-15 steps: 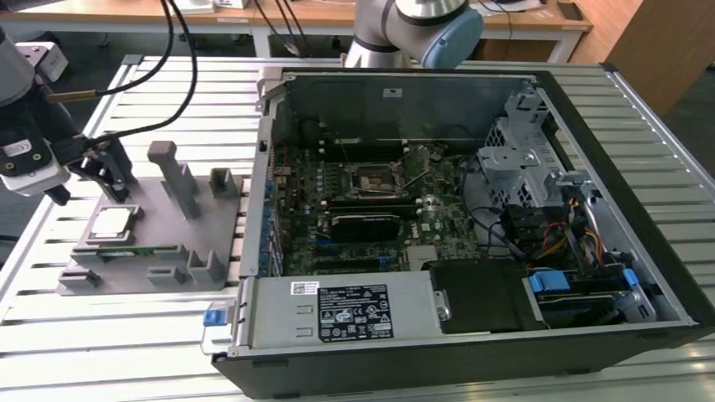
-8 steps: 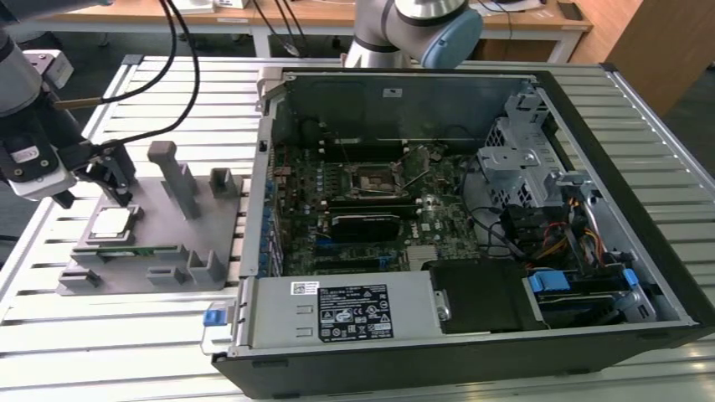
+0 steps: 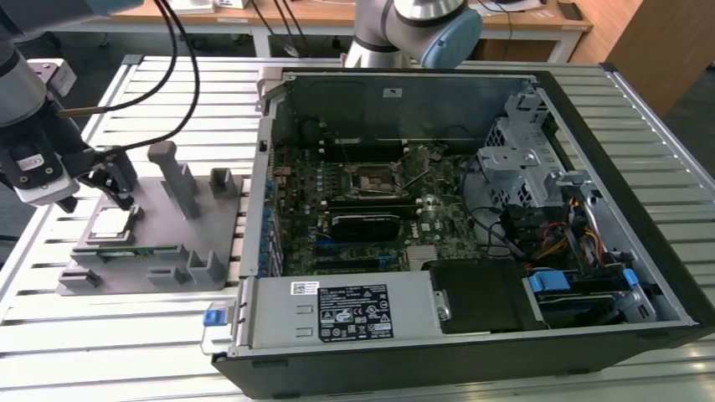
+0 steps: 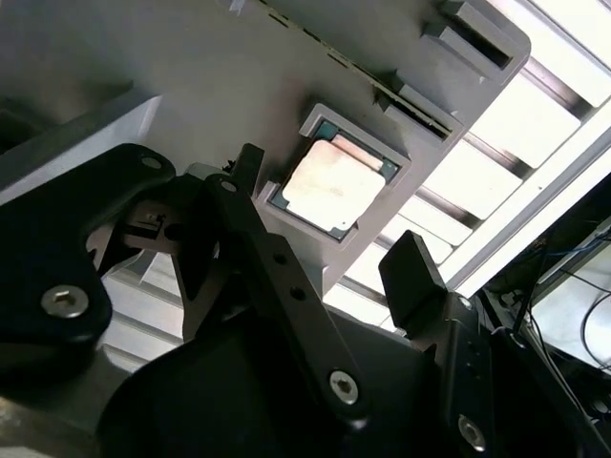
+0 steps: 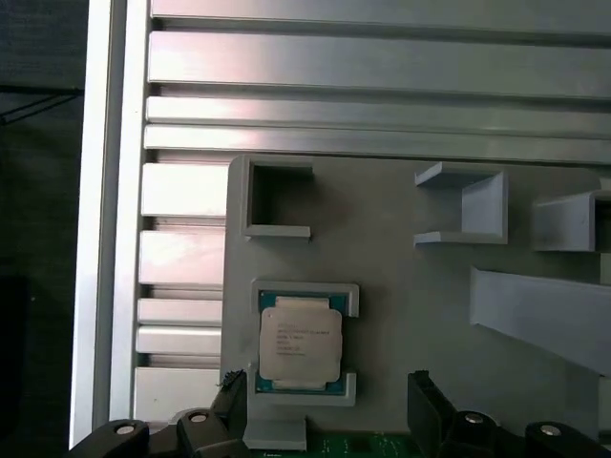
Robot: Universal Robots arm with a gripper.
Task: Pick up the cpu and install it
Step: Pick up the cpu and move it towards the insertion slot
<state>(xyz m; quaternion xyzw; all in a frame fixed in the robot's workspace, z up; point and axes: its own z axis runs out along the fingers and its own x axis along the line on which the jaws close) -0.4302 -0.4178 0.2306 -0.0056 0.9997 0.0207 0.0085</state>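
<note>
The cpu [image 3: 113,223] is a flat square chip with a silver top, lying in a raised pocket of the grey holder [image 3: 167,219] on the exterior view's left. In both wrist views the cpu [image 4: 334,181] [image 5: 300,342] lies flat with its green rim showing. My gripper [image 3: 99,201] hangs just above it, open, with one black finger [image 4: 243,205] on each side of the chip [image 5: 326,382] and nothing held. The black square socket [image 3: 372,178] sits on the motherboard inside the open computer case.
The open case [image 3: 625,209] has tall walls, cables and a drive cage at the exterior view's right. A green memory stick [image 3: 134,251] lies in the holder's front slot. Upright grey posts [image 3: 177,177] rise from the holder beside the gripper. The slatted metal table [image 3: 112,335] surrounds everything.
</note>
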